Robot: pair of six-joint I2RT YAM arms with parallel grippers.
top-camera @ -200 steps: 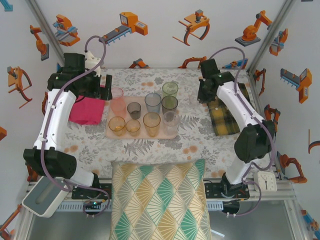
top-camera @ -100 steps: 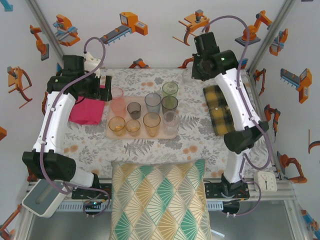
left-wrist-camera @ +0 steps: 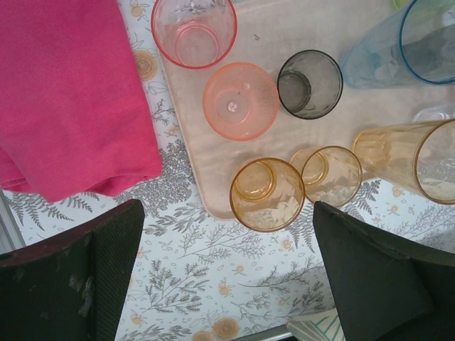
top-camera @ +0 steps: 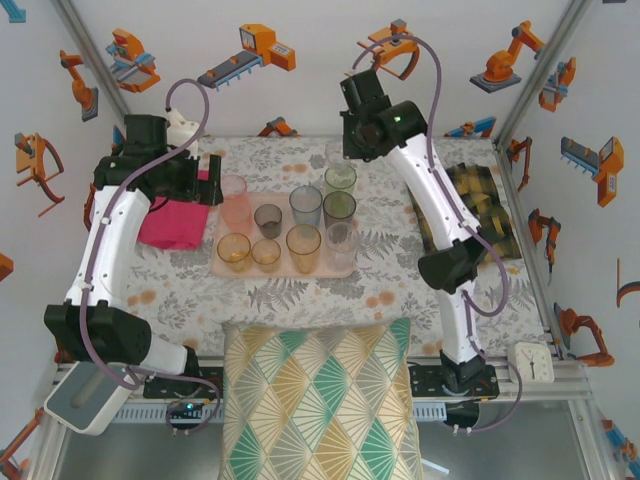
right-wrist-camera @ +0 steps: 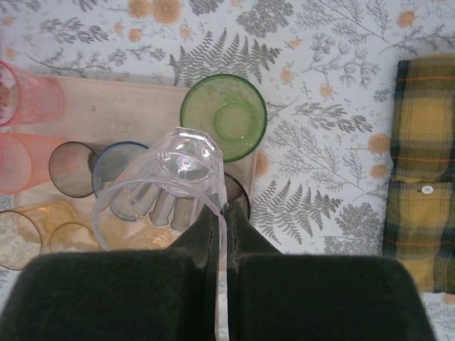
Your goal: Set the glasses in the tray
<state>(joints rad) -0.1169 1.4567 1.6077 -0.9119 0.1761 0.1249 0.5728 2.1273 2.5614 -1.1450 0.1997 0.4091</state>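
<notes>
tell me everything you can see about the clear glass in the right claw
The clear glass is a colourless, see-through tumbler, plastic-looking, with faceted sides and a thicker base. It looks empty. The right claw is shut on one wall at its rim, one finger inside and one outside. The glass hangs tilted, mouth nearest the wrist camera, over the tray close to the green glass.

A fern-printed counter (top-camera: 300, 295) carries a folded bright pink cloth (top-camera: 172, 222) at its left edge and a yellow plaid cloth (top-camera: 488, 215) at its right edge. A fan-patterned cushion (top-camera: 318, 400) overlaps its near edge. A small white clock (top-camera: 532, 362) sits off its near right corner.
</notes>
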